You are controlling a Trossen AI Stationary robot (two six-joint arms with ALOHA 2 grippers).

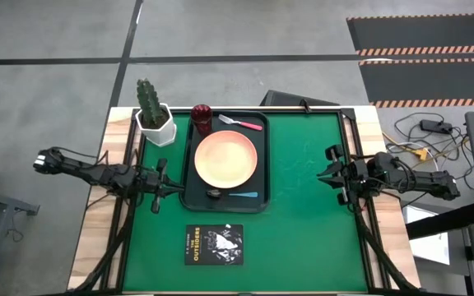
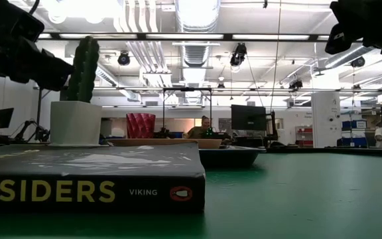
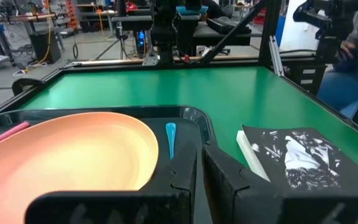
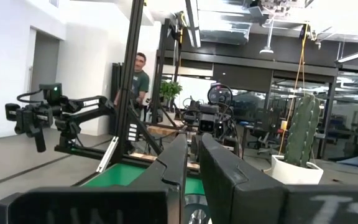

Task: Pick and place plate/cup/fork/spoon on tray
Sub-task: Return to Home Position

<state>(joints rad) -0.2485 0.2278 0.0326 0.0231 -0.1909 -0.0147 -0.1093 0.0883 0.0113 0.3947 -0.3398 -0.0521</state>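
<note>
The dark tray (image 1: pixel 190 197) lies on the green mat. The peach-orange plate (image 1: pixel 227 158) sits in its middle. The maroon cup (image 1: pixel 202 117) stands at the tray's far left corner. The red-handled fork (image 1: pixel 241 123) lies along its far edge and the teal-handled spoon (image 1: pixel 235 195) along its near edge. My left gripper (image 1: pixel 174 188) is shut and empty just left of the tray's near left corner; its wrist view shows the plate (image 3: pixel 73 155) and the spoon handle (image 3: pixel 170 138). My right gripper (image 1: pixel 321 174) is shut and empty over the mat's right side.
A white pot with a cactus (image 1: pixel 154 115) stands at the far left, beside the tray. A black book (image 1: pixel 214 244) lies near the front edge. The green mat (image 1: pixel 303 222) is bare to the right of the tray. A person (image 4: pixel 139 78) stands in the room beyond.
</note>
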